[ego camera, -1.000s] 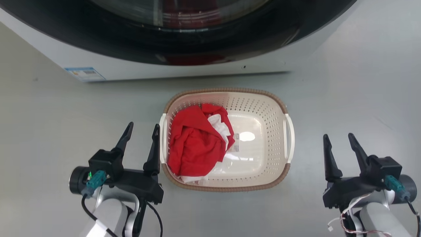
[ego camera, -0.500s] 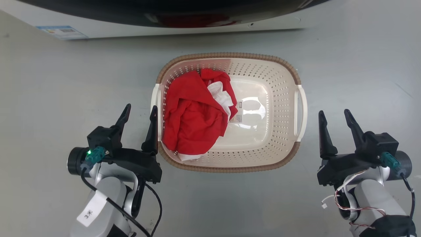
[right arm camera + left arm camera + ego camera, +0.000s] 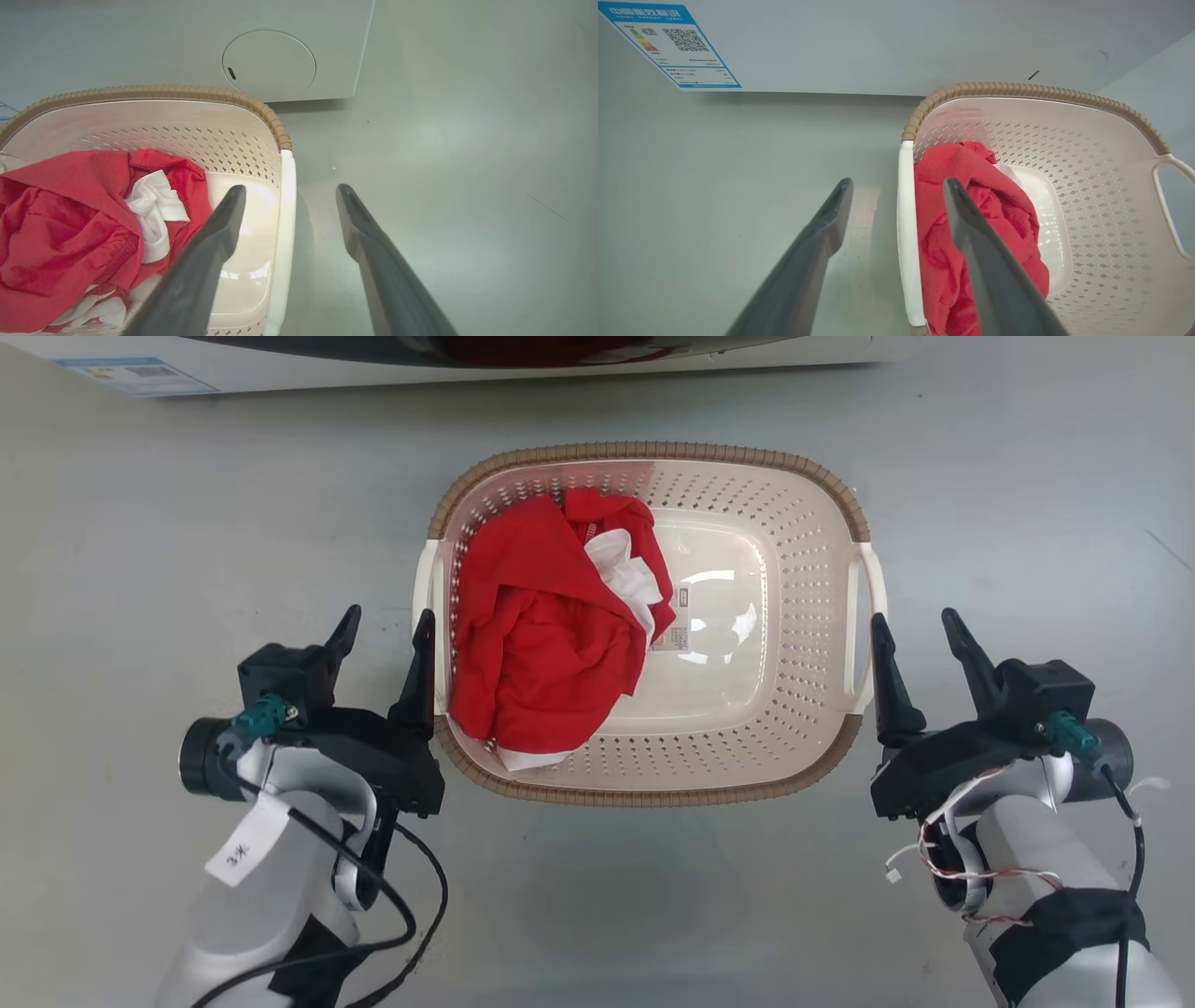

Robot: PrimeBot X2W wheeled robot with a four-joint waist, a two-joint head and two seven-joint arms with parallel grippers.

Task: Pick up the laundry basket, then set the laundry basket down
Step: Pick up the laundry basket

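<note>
The cream-white laundry basket with a brown rim stands on the grey floor, holding a red garment and a white cloth. My left gripper is open at the basket's left white handle. In the left wrist view the left gripper has one finger outside and one over the garment, the handle between them. My right gripper is open at the right handle. In the right wrist view the right gripper straddles that handle.
A white washing machine stands just beyond the basket, with an energy label on its front and a round cover low on its panel. Bare grey floor lies on both sides and in front.
The head camera has tilted down, so the washing machine slid up the picture. Both grippers came in toward the basket; the right one closed the gap to the right handle.
</note>
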